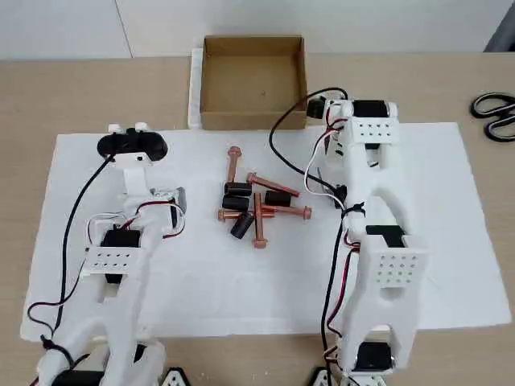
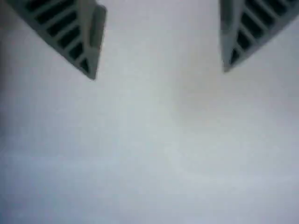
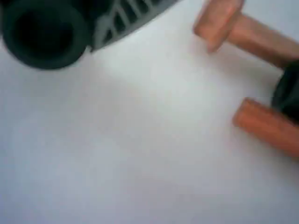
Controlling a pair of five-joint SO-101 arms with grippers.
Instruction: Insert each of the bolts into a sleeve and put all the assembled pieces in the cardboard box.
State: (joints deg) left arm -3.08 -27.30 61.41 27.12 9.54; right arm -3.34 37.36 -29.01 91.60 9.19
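Observation:
Several copper bolts [image 1: 273, 185] and black sleeves [image 1: 237, 190] lie in a loose pile in the middle of the white sheet [image 1: 241, 281]. The cardboard box [image 1: 253, 119] stands empty at the back, beyond the pile. My left gripper [image 2: 159, 72] hangs open over bare sheet, left of the pile [image 1: 173, 201]. My right gripper [image 3: 88, 42] appears shut on a black sleeve [image 3: 44, 32], with one ribbed finger [image 3: 126, 18] against it. It hovers low by a bolt head [image 3: 217, 18], a bolt end [image 3: 264, 126] and another sleeve [image 3: 287, 95]. The right arm [image 1: 366, 145] hides it from above.
Scissors [image 1: 495, 112] lie on the bare table at the far right. Black cables [image 1: 290, 121] loop from the right arm near the box's front corner. The sheet has free room in front of the pile.

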